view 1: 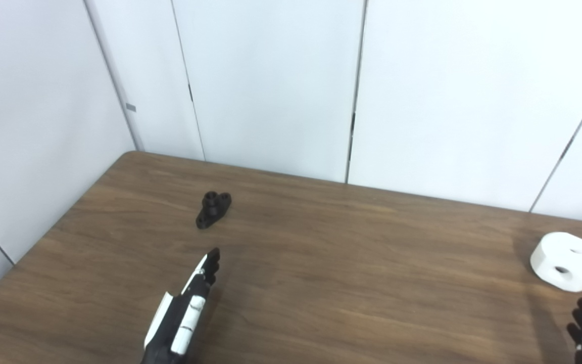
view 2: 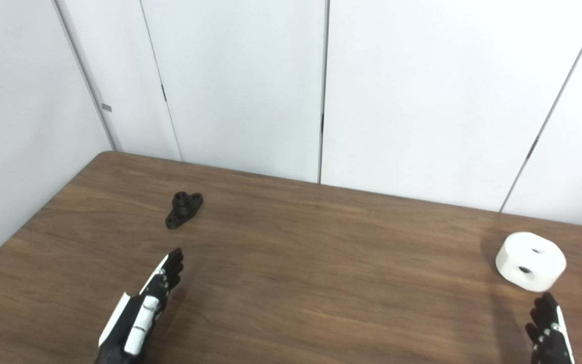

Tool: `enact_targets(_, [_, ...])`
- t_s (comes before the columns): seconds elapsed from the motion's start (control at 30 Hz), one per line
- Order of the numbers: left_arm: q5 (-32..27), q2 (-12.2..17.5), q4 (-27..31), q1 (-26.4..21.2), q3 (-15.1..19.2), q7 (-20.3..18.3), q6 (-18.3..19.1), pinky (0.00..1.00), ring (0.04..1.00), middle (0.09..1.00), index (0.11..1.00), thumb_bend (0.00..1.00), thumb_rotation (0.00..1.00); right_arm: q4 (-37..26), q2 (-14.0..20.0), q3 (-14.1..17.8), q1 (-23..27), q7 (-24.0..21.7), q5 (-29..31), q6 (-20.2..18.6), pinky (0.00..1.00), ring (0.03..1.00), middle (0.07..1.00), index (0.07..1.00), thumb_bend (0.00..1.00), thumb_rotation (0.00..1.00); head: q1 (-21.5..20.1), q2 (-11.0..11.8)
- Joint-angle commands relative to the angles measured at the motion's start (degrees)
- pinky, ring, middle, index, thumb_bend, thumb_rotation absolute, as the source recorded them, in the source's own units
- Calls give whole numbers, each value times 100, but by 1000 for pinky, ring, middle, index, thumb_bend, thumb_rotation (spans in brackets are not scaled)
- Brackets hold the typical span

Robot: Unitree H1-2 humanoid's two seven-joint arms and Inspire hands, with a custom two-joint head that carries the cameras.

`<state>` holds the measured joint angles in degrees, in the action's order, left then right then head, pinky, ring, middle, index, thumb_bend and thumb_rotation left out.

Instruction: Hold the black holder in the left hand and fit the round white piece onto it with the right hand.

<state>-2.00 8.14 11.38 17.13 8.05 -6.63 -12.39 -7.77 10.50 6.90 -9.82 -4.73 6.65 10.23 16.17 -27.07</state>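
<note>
A: What do we see of the black holder [view 1: 213,209]?

B: We see a small, dark, oblong piece lying flat on the brown wooden table [view 1: 351,283], toward its far left part. It has a raised round boss at its middle with a hole in its top, and its long side runs on a slant. Nothing touches it.

A: And the round white piece [view 1: 567,261]?

B: We find it far over on the right side of the table, well apart from the holder. It is a thick white disc, lying flat, with one dark hole showing in its top face and another in its curved side.

A: Where do these lie relative to our hands?

B: The holder sits beyond the left hand [view 2: 142,308], ahead of the fingertips [view 2: 175,256] with a clear stretch of bare wood between. The white piece lies just beyond the right hand [view 2: 549,331], near its fingertips [view 2: 545,303] but not touching them.

A: How are the hands posed?

B: The left one comes in from the bottom edge, stretched forward with its fingers straight and held edge-on, pointing toward the holder; it grips nothing. The right one shows only partly at the bottom right corner, fingers pointing up toward the white piece and spread a little, holding nothing. Behind the table we see plain white wall panels [view 1: 271,81].
</note>
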Motion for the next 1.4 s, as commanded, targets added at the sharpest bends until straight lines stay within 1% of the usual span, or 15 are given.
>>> enact_targets(0.0, [35,-176,-248,33,-181,59,-131,1000,1000,1000,998,568,1000,378,-23,17,-154,-54,109,60,1000,1000,1000,1000,657,1000,20,-1])
enact_targets(0.27, [414,-201,-234,25,-223,216,-177,1000,1000,1000,998,552,985,378,1,31,-146,-77,164,116,1000,1000,1000,1000,648,1000,-14,-63])
enact_targets(0.33, [656,-196,-210,39,-230,322,-261,1000,1000,1000,971,522,910,338,-1,29,-168,-83,175,102,1000,1000,1000,1000,636,1000,-51,-79])
enact_targets(0.37, [783,-225,-155,56,-215,402,-203,1000,1000,1000,964,506,878,317,-5,30,-178,-74,164,78,1000,1000,1000,1000,634,1000,-66,-87])
enact_targets(0.4, [938,-257,-73,77,-198,483,-98,1000,1000,1000,961,511,813,286,-9,31,-193,-55,139,32,1000,1000,1000,1000,641,1000,-81,-90])
enact_targets(0.53, [1468,-301,373,134,-164,720,344,999,1000,1000,967,518,651,217,-18,41,-246,-15,77,6,1000,1000,1000,1000,646,1000,-113,-123])
enact_targets(0.67, [1862,-267,792,23,-98,923,769,939,975,979,941,575,459,230,-10,46,-262,-35,100,83,1000,1000,1000,1000,637,1000,-86,-128])
enact_targets(0.73, [2050,-255,992,-87,-36,1017,1063,937,966,971,931,616,408,210,-16,44,-265,-41,113,75,1000,1000,1000,1000,635,1000,-81,-145])
enact_targets(0.77, [2183,-222,1072,-162,-1,1068,1209,939,960,964,929,638,400,208,-14,40,-266,-51,120,79,1000,1000,1000,1000,629,1000,-84,-142])
enact_targets(0.83, [2385,-108,1160,-338,69,1135,1410,860,910,935,917,696,380,200,-15,33,-268,-65,136,76,1000,1000,1000,1000,626,1000,-83,-144])
enact_targets(0.87, [2483,-38,1204,-455,112,1141,1555,846,904,932,912,726,361,200,-19,33,-267,-61,129,90,1000,1000,1000,1000,618,1000,-85,-140])
enact_targets(1.0, [2830,149,1282,-857,245,1148,2093,879,925,937,898,760,329,224,-12,39,-259,-47,81,124,1000,1000,1000,1000,614,1000,-95,-147])
enact_targets(1.1, [3312,363,1248,-1182,282,1094,2539,891,927,931,898,746,324,230,-8,47,-269,-38,53,147,1000,1000,1000,1000,618,1000,-88,-152])
enact_targets(1.23, [3542,541,1052,-1466,313,1113,2812,881,933,922,885,749,327,162,-30,52,-291,-47,142,51,1000,1000,1000,1000,611,1000,-89,-165])
enact_targets(1.37, [3638,665,758,-1724,304,1118,3057,865,934,923,881,768,359,175,-13,37,-297,-56,95,105,1000,1000,1000,1000,599,1000,-108,-175])
